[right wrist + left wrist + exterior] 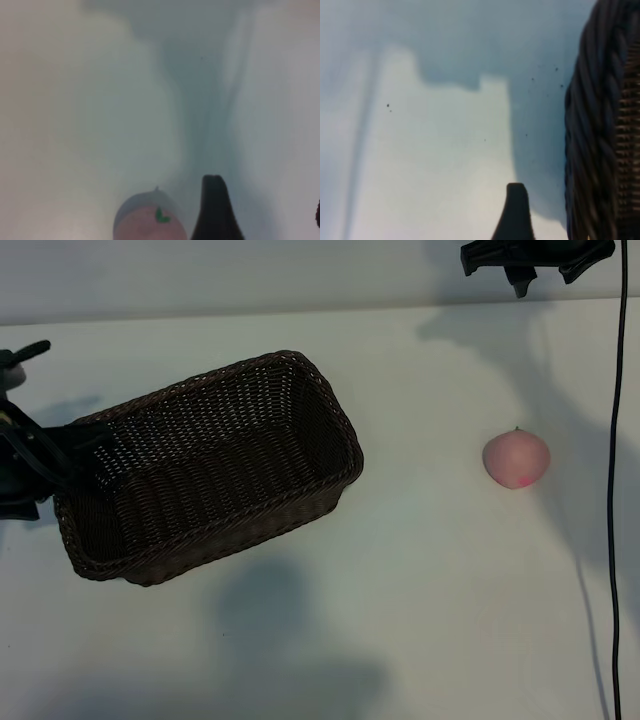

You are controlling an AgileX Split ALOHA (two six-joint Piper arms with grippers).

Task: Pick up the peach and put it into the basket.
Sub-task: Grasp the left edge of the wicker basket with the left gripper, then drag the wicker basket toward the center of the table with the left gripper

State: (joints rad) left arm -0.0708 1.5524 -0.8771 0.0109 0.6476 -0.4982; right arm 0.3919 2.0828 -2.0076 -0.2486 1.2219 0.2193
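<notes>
Basket (205, 470): you see dark woven wicker, braided rim.
Peach (516, 459): round, pale pink, on desk (420, 590).
Left pincer (40, 455): spread.
Right pincer (535, 265): spread.

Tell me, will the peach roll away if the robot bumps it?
Probably a little. The peach is round and lies loose on the bare table, nothing beside it. Its pointed tip might make it wobble rather than roll straight. It looks smooth, so it could slip from fingers.

White table (400, 620) — soft shadows
</notes>
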